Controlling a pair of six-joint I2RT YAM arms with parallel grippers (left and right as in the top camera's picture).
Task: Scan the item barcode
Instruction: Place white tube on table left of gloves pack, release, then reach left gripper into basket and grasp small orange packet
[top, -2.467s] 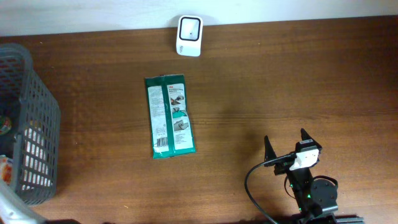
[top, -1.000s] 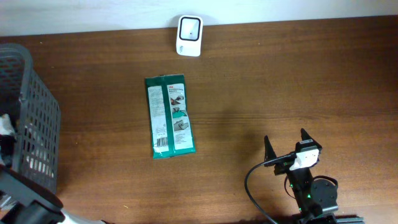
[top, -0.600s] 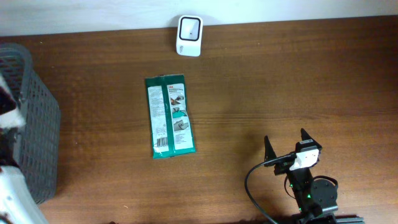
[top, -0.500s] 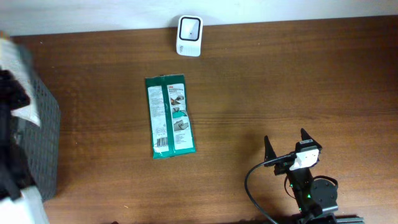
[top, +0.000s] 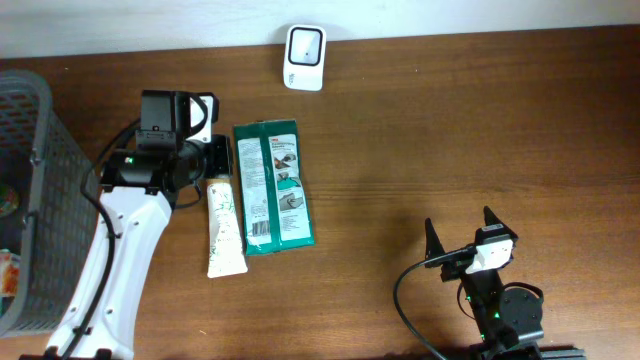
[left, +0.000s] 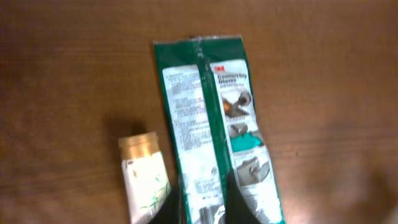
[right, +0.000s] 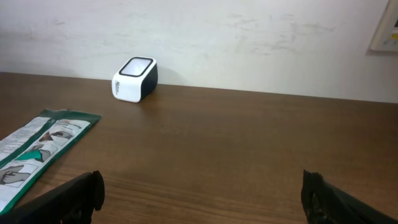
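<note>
A white tube (top: 225, 228) with a gold cap (left: 138, 144) lies flat on the table, just left of a green flat package (top: 273, 187). My left gripper (top: 217, 170) hovers over the tube's cap end. In the left wrist view its jaws (left: 202, 200) stand a narrow gap apart with only the green package (left: 211, 118) and its printed barcode showing between them, and the tube (left: 146, 183) lies beside the left finger. The white scanner (top: 304, 44) stands at the table's back edge. My right gripper (top: 460, 222) rests open and empty at the front right.
A grey mesh basket (top: 45, 150) with several items stands at the left edge. The right wrist view shows the scanner (right: 134, 78) against the white wall and the green package (right: 37, 146) at left. Black cable loops beside the right arm's base (top: 505, 310).
My left arm swung out of the basket to the table, bringing the white tube, which now lies beside the green package. Its jaws have parted slightly. The right arm has not moved.
</note>
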